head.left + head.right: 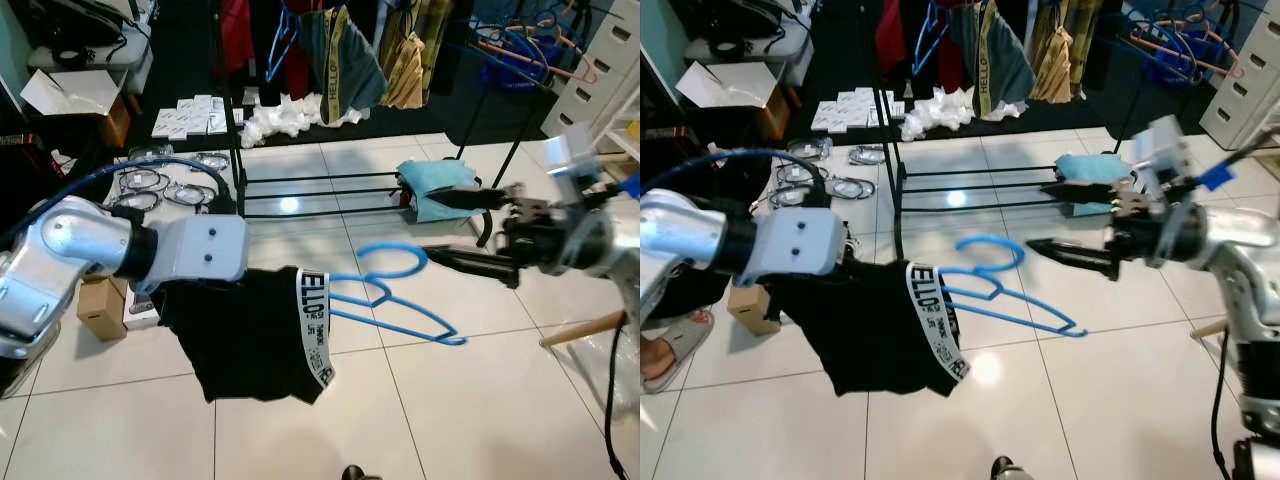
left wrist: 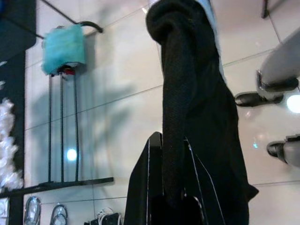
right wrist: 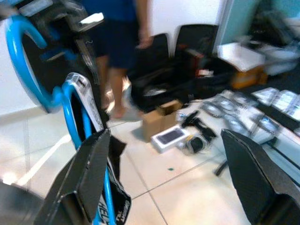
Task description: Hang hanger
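While my left claw (image 2: 178, 206) grips the black shorts (image 1: 250, 335) on the blue hanger (image 1: 395, 300) above the tiled floor (image 1: 450, 400), my right claw (image 1: 445, 228) gapes open beside its hook.

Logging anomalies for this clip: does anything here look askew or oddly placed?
Yes. The black garment sits bunched at one end of the blue hanger, not spread across it, so the hanger juts out bare toward the open right end effector. The left end effector is buried in the cloth.
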### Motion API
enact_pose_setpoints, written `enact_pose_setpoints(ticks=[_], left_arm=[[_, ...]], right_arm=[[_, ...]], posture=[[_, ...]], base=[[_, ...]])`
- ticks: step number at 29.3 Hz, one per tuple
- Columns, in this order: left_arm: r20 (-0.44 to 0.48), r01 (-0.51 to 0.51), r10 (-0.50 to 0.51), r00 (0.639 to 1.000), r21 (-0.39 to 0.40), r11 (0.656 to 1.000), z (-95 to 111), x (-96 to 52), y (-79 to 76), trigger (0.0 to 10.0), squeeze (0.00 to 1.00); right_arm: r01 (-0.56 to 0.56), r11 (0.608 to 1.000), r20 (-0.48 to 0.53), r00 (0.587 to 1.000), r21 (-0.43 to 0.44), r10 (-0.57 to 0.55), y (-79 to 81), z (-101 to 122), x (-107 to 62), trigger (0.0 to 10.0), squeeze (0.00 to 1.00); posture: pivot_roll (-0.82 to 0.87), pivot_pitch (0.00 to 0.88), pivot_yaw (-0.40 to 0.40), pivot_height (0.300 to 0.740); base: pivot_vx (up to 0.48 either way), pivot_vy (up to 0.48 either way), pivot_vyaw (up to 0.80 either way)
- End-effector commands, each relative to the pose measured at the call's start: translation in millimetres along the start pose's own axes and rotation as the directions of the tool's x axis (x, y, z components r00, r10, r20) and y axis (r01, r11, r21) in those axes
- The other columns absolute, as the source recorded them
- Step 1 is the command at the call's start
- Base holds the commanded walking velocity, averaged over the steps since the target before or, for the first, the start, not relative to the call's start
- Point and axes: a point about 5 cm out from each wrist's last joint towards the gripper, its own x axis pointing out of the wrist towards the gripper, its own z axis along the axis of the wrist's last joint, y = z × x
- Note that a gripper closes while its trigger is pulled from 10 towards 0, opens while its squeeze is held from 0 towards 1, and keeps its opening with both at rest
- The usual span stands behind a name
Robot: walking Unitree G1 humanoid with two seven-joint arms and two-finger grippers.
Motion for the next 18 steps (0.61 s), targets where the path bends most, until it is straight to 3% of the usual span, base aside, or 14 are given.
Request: enact_pose_setpoints(ticks=[1, 5, 9, 11, 15, 16, 17, 18], left_arm=[[0.026, -0.059, 0.059, 0.998, -0.012, 0.998, -1.1, -7.6, 7.1, 0.0, 0.0], [0.026, -0.106, 0.106, 0.994, -0.002, 0.994, -2.9, -17.5, 15.7, 0.0, 0.0], [0.031, -0.117, 0.117, 0.993, -0.002, 0.993, -2.8, -19.4, 18.1, 0.0, 0.0], [0.107, -0.155, 0.154, 0.982, 0.006, 0.988, 6.4, -26.2, 27.6, 0.0, 0.0], [0.147, -0.183, 0.179, 0.973, 0.018, 0.983, 12.9, -33.0, 36.2, 0.0, 0.0], [0.15, -0.194, 0.188, 0.971, 0.026, 0.981, 13.6, -36.3, 39.6, 0.0, 0.0], [0.15, -0.194, 0.188, 0.971, 0.026, 0.981, 13.6, -36.3, 39.6, 0.0, 0.0], [0.15, -0.202, 0.195, 0.969, 0.03, 0.979, 13.6, -38.4, 41.8, 0.0, 0.0]], right_arm=[[0.076, 0.996, 0.075, 0.994, 0.04, -0.079, -2.3, 1.8, -21.4, 10.0, 1.0], [0.126, 0.983, 0.12, 0.983, 0.134, -0.142, 1.9, -13.1, -40.7, 10.0, 1.0], [0.135, 0.978, 0.123, 0.98, 0.159, -0.155, 3.6, -18.0, -44.5, 10.0, 1.0], [0.184, 0.957, 0.122, 0.969, 0.226, -0.215, 7.9, -37.1, -54.2, 10.0, 1.0], [0.231, 0.932, 0.146, 0.949, 0.278, -0.279, 8.6, -47.6, -61.6, 10.0, 1.0], [0.241, 0.921, 0.171, 0.938, 0.305, -0.302, 8.9, -49.6, -64.8, 10.0, 0.8], [0.241, 0.921, 0.171, 0.938, 0.305, -0.302, 8.9, -49.6, -64.8, 10.0, 0.8], [0.241, 0.915, 0.194, 0.929, 0.325, -0.314, 9.4, -50.3, -66.5, 10.0, 0.72]], posture=[[0.0, 0.121, -0.007, 0.74], [0.0, 0.12, -0.005, 0.74], [0.0, 0.12, -0.005, 0.74], [-0.01, 0.117, -0.001, 0.74], [-0.01, 0.118, 0.001, 0.74], [-0.01, 0.117, 0.003, 0.74], [-0.01, 0.117, 0.003, 0.74], [-0.01, 0.117, 0.003, 0.74]], base=[[0.0, 0.0, 0.0], [0.0, 0.0, 0.0], [0.0, 0.0, 0.0], [0.0, 0.0, 0.0], [0.0, 0.0, 0.0], [0.0, 0.0, 0.0], [0.0, 0.0, 0.0], [0.0, 0.0, 0.0]])
